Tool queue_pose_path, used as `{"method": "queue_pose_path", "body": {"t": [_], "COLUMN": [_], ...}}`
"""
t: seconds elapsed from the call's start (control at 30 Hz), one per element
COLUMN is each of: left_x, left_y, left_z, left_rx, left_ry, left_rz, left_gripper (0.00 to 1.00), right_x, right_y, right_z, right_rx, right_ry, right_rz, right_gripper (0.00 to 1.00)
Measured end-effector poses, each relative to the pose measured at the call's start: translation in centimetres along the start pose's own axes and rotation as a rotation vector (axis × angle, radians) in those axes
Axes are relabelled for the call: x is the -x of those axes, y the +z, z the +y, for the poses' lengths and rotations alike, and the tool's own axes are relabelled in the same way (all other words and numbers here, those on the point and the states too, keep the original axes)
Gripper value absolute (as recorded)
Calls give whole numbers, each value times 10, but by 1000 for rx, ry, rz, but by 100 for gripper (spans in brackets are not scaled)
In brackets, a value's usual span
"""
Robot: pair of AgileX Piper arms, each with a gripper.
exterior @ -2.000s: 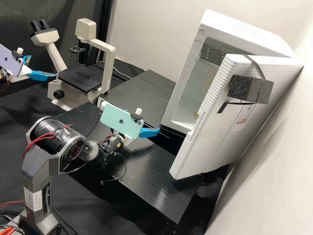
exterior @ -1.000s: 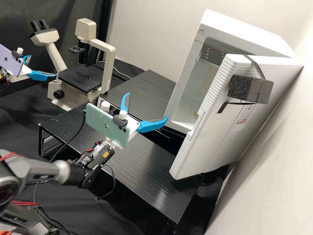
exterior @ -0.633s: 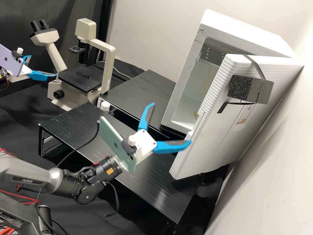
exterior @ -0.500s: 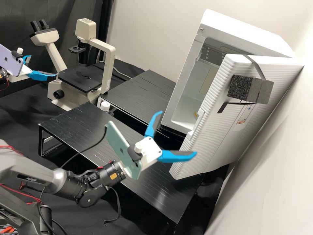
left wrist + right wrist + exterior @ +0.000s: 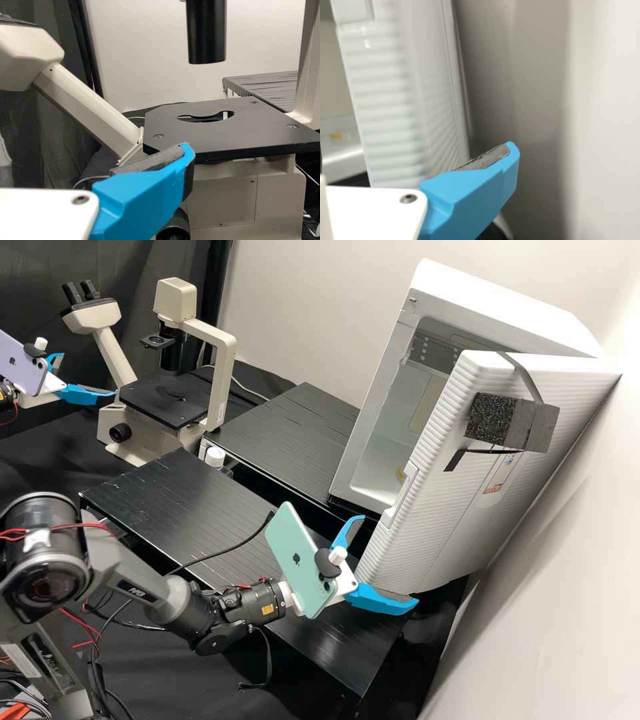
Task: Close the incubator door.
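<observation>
White incubator door point(image 5: 433, 527): stood open.
Right tool point(image 5: 387, 561): was spread, near door's lower corner.
Left tool point(image 5: 87, 375): was spread, near microscope point(image 5: 223, 373).

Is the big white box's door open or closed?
Open: the door stands away from the incubator, whose pale interior shows.

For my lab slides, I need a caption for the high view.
Right gripper near the lower corner of the open incubator door; left gripper near the microscope.

Orange print point(image 5: 492, 489) on incubator door point(image 5: 433, 533); white lettering point(image 5: 136, 589) on right arm point(image 5: 107, 567).
</observation>
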Motion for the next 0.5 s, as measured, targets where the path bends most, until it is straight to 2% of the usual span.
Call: {"method": "queue_pose_path", "body": {"t": [0.13,0.2,0.3,0.4,0.47,0.5], "left_x": [0,0,0,0,0,0], "left_y": [0,0,0,0,0,0], "left_z": [0,0,0,0,0,0], "left_rx": [0,0,0,0,0,0], "left_ry": [0,0,0,0,0,0], "left_rz": [0,0,0,0,0,0], "left_gripper": [100,100,100,100,100,100], "right_x": [-2,-2,-2,-1,0,0], "right_y": [-2,-5,-8,-18,-27,-32], "right_z": [-6,-10,-13,-22,-30,-34], "right_rx": [0,-14,-69,-144,-165,-165], "right_ry": [-28,-50,-75,-139,-193,-222], "right_rz": [6,22,40,90,130,155], "right_gripper": [100,100,100,100,100,100]}}
